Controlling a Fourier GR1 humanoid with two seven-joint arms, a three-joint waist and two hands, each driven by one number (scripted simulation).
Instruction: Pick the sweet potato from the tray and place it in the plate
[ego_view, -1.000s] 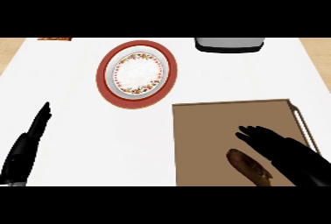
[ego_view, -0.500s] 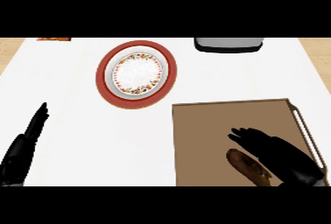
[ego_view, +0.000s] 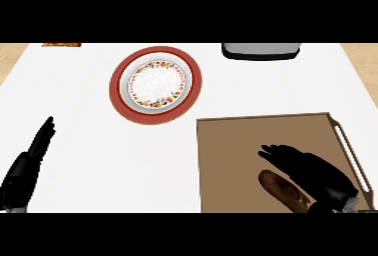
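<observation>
Head view, looking steeply down on the white tabletop (ego_view: 88, 150). A brown rectangular tray (ego_view: 251, 135) occupies the lower right of the view; a pale handle (ego_view: 347, 150) runs along its right side. The sweet potato (ego_view: 280, 190), long and dark brown, lies on the tray near its lower edge, set diagonally with one end pointing up and to the left.

The right hand (ego_view: 314, 172) reaches in from the lower right corner and lies over the tray, just beside the sweet potato on its right and covering part of its lower end. Its fingers (ego_view: 275, 151) extend up and to the left, only slightly bent, and are not curled round anything; the sweet potato is not in its grasp. Whether the palm touches the sweet potato cannot be told.

The plate (ego_view: 156, 85), round with a red rim, a flowered band and a white centre, stands on the tabletop up and to the left of the tray, well apart from the sweet potato. Nothing lies on it.

The left hand (ego_view: 33, 155) shows near the lower left edge, seen edge-on, fingers (ego_view: 46, 131) straight and pointing up, holding nothing and at rest.

A light grey object (ego_view: 262, 50) sits at the upper edge, above the tray. A small orange-brown item (ego_view: 61, 44) shows at the upper left.
</observation>
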